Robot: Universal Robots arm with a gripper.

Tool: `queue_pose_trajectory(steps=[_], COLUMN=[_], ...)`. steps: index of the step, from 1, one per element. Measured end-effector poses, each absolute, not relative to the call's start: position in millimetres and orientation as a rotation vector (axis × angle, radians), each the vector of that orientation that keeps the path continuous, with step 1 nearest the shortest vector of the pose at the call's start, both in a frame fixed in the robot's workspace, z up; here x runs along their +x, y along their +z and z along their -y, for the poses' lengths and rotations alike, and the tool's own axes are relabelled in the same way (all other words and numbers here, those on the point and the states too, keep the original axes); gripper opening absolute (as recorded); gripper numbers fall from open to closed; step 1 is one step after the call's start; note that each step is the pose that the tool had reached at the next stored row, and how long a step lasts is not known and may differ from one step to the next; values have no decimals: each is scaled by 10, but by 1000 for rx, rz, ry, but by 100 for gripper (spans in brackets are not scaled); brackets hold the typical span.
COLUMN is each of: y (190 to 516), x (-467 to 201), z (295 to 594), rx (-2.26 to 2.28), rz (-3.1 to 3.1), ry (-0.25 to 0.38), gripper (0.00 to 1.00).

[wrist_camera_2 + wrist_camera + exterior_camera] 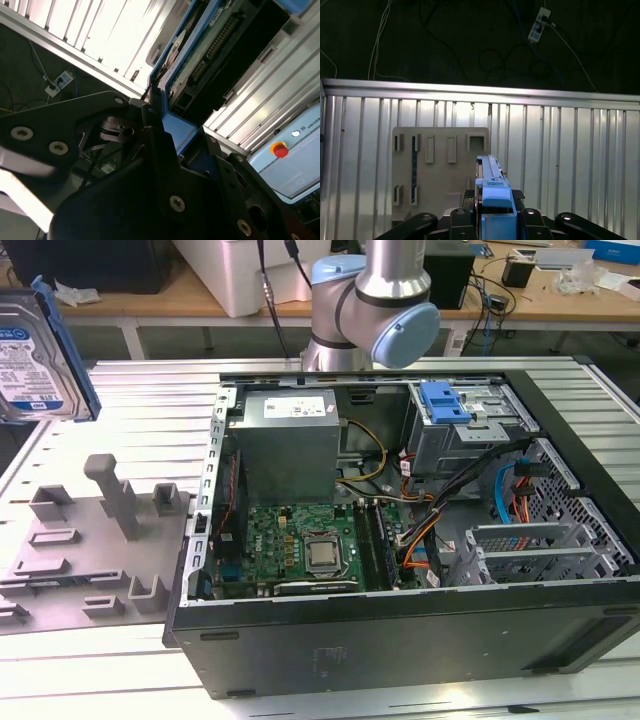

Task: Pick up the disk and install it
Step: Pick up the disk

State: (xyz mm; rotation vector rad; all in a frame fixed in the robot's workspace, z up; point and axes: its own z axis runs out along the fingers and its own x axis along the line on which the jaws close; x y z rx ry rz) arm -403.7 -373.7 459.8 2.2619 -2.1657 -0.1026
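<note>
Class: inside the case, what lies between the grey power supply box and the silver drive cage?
In the exterior view, yellow and black cables cross between the power supply box and drive cage.

The arm (392,265) is a silver tube with rounded pale-blue joint caps (408,335), one at its five o'clock in the exterior view. The gripper (494,202) is matte black with silver screws (176,202).

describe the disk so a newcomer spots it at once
In the exterior view, look past the open computer case and the grey fixture plate to that view's upper left. The disk is a silver drive with a white-and-blue label and blue bracket, unlike the grey power supply.
</note>
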Motion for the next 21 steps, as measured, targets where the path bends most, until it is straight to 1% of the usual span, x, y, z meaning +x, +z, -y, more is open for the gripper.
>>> queue_pose_trajectory(steps=[21], y=[4880], x=[-3576], z=[3893], rx=[2248], rz=[2153], ry=[-131], gripper=[37])
